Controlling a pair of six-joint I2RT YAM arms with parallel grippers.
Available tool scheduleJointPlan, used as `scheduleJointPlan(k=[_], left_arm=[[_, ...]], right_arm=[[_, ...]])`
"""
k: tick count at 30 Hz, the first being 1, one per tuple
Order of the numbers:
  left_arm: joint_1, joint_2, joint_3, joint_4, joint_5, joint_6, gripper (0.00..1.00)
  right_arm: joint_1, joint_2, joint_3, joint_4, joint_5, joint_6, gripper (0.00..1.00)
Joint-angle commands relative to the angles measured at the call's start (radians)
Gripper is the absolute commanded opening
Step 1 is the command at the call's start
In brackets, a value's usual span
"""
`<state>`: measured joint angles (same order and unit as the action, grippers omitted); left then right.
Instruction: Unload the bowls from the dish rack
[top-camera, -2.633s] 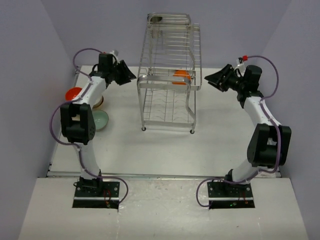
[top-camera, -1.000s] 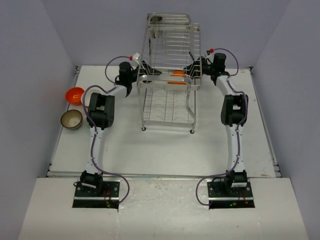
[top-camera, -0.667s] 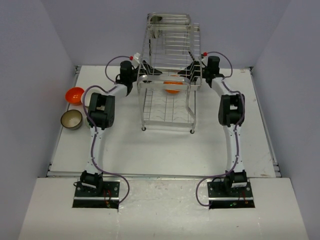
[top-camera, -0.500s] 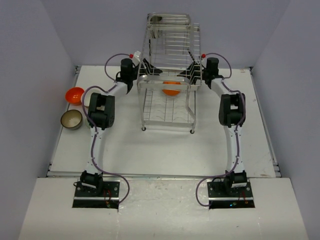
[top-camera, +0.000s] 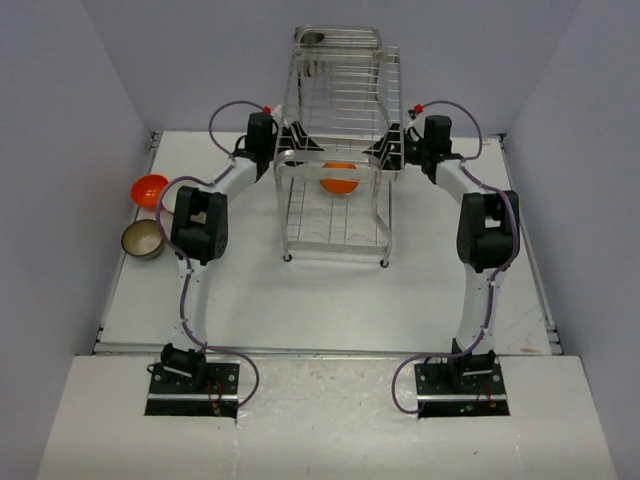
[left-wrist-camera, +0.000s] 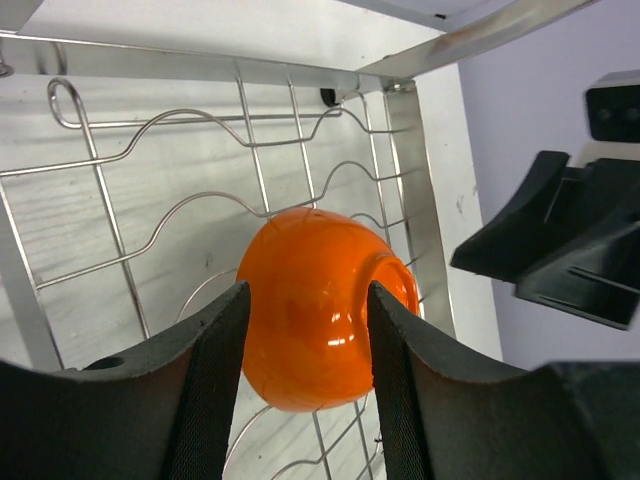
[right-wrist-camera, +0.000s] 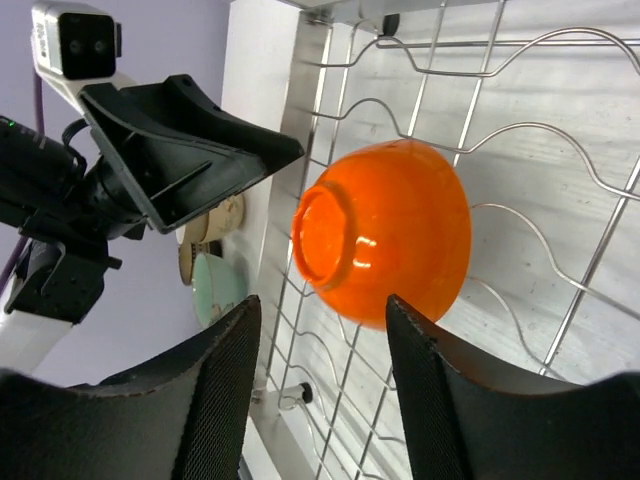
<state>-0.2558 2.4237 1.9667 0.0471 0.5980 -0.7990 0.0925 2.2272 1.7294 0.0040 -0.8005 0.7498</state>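
Where the racked bowl lies: one orange bowl (left-wrist-camera: 312, 330) is on its side on the wavy wires of the lower shelf of the dish rack (top-camera: 335, 110). It is near the back and about in the middle.
Which way it faces: its round foot points off to the side in both wrist views and its open mouth is turned out of sight.
Left pincer (left-wrist-camera: 307, 300): about half open and holding nothing. It sits at the left edge of the rack. The bowl shows between its two fingers (left-wrist-camera: 215, 390) but is farther off, apart from them.
Right pincer (right-wrist-camera: 322, 305): about half open too, with nothing in it. It sits at the right edge of the rack, facing the left one, and does not touch the bowl.
Bowls out of the rack: a second orange bowl (top-camera: 150, 188) and a brown bowl (top-camera: 144, 239) sit near each other on the bench (top-camera: 330, 300), far to the left and well apart from the rack.
More bowls: a green bowl (right-wrist-camera: 215, 285) and a cream bowl (right-wrist-camera: 213, 228) show in the right wrist view. They sit just beside each other, past the left side of the rack.
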Motion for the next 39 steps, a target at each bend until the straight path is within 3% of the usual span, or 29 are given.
scheduleJointPlan(k=[1, 2, 3, 4, 10, 17, 18, 20, 29, 39], left_arm=[[0.001, -0.081, 0.017, -0.128, -0.053, 0.098, 0.51], [0.001, -0.083, 0.015, -0.133, -0.053, 0.101, 0.51], [0.001, -0.083, 0.015, -0.136, -0.055, 0.103, 0.52], [0.001, -0.081, 0.017, -0.147, -0.055, 0.103, 0.51], [-0.008, -0.069, 0.031, -0.164, -0.040, 0.112, 0.51], [-0.019, -0.048, 0.055, -0.167, -0.026, 0.104, 0.51], [-0.020, -0.046, 0.058, -0.165, -0.026, 0.104, 0.51], [-0.025, -0.037, 0.069, -0.165, -0.023, 0.103, 0.51], [-0.040, -0.014, 0.107, -0.191, -0.021, 0.101, 0.51], [-0.043, -0.023, 0.100, -0.197, -0.027, 0.109, 0.51]], right_arm=[[0.000, -0.083, -0.043, 0.002, 0.003, -0.040, 0.55], [0.000, -0.083, -0.051, 0.004, -0.003, -0.037, 0.57], [0.000, -0.083, -0.059, 0.005, -0.005, -0.029, 0.70], [0.000, -0.081, -0.079, 0.020, -0.011, -0.027, 0.74], [0.009, -0.074, -0.120, 0.031, -0.002, -0.021, 0.83], [0.027, -0.031, -0.082, 0.016, -0.003, -0.021, 0.86], [0.029, -0.020, -0.074, 0.008, 0.009, -0.024, 0.94], [0.036, -0.005, -0.056, 0.001, 0.009, -0.026, 0.98], [0.072, 0.037, 0.001, -0.084, 0.104, -0.033, 0.99], [0.118, -0.015, -0.051, -0.127, 0.276, -0.061, 0.99]])
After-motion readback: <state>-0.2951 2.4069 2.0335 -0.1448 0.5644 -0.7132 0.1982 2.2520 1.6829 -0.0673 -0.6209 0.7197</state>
